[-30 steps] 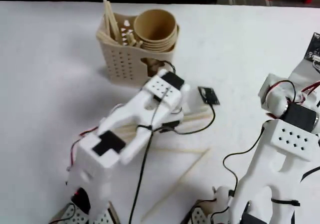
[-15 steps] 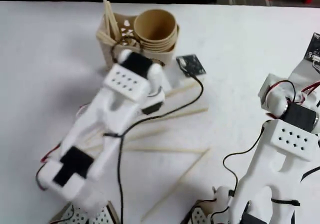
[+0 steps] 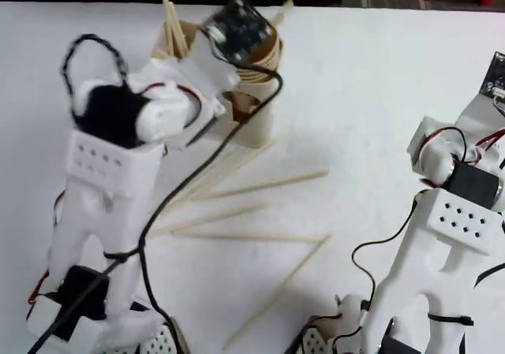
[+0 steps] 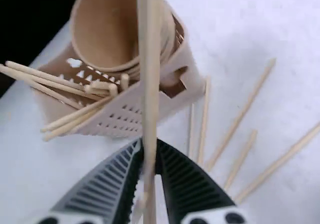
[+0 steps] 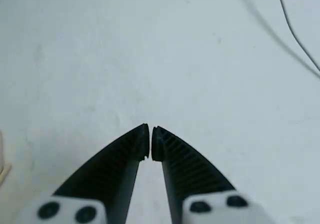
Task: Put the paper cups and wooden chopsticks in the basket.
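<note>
In the left wrist view my left gripper (image 4: 149, 149) is shut on a wooden chopstick (image 4: 149, 59), held above the perforated beige basket (image 4: 125, 119). Stacked paper cups (image 4: 107, 29) stand in the basket, with several chopsticks (image 4: 65, 82) beside them. In the high view the left arm (image 3: 118, 157) rises over the basket (image 3: 256, 129), and the held chopstick's tip (image 3: 282, 9) pokes out past the cups (image 3: 270, 54). Several loose chopsticks (image 3: 260, 184) lie on the table in front of the basket. My right gripper (image 5: 150, 141) is shut on nothing above bare table.
The right arm (image 3: 450, 212) stands at the table's right side, away from the basket. One long chopstick (image 3: 276, 295) lies diagonally near the front between the two arm bases. White table surface (image 3: 379, 94) stretches right of the basket.
The left arm has lifted from the loose chopsticks and swung back over the basket, carrying one chopstick. The right arm has not moved.
</note>
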Motion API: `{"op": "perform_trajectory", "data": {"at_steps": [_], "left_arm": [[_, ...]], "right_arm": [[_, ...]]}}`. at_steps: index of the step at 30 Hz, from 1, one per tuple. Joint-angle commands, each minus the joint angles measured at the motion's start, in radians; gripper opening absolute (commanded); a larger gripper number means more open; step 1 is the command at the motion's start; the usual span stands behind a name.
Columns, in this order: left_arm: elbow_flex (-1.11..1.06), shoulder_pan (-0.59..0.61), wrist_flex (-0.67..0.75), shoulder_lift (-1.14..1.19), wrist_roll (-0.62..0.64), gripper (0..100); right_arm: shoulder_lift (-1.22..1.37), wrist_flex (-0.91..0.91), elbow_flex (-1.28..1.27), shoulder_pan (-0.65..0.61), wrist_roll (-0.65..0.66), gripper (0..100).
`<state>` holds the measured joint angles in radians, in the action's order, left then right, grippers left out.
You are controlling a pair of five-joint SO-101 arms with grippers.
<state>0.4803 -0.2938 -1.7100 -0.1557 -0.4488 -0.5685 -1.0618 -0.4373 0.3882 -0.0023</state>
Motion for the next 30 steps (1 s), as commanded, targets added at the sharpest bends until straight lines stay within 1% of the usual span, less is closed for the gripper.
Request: {"op": "perform_trajectory", "data": {"at_steps": [1, 9, 11, 15, 19, 25, 30], "left_arm": [[0.158, 0.013, 0.084, -0.048, 0.071, 2], [0.186, 0.015, 0.330, -0.047, 0.180, 2], [0.184, 0.039, 0.408, -0.047, 0.218, 2], [0.150, 0.116, 0.554, -0.047, 0.338, 2], [0.009, 0.159, 0.695, -0.048, 0.367, 2], [-0.292, 0.199, 0.962, -0.056, 0.377, 2], [-0.511, 0.217, 1.149, -0.056, 0.460, 2]], "right_arm": [[-0.036, 0.019, 0.005, 0.005, -0.006, 2.4], [-0.033, 0.019, 0.005, 0.005, -0.006, 2.4], [-0.031, 0.019, 0.005, 0.005, -0.006, 2.4], [-0.031, 0.019, 0.005, 0.005, -0.006, 2.4], [-0.030, 0.019, 0.005, 0.004, -0.006, 2.4], [-0.030, 0.027, 0.005, 0.004, -0.005, 2.4], [-0.028, 0.033, 0.003, 0.004, -0.006, 2.4]]}}
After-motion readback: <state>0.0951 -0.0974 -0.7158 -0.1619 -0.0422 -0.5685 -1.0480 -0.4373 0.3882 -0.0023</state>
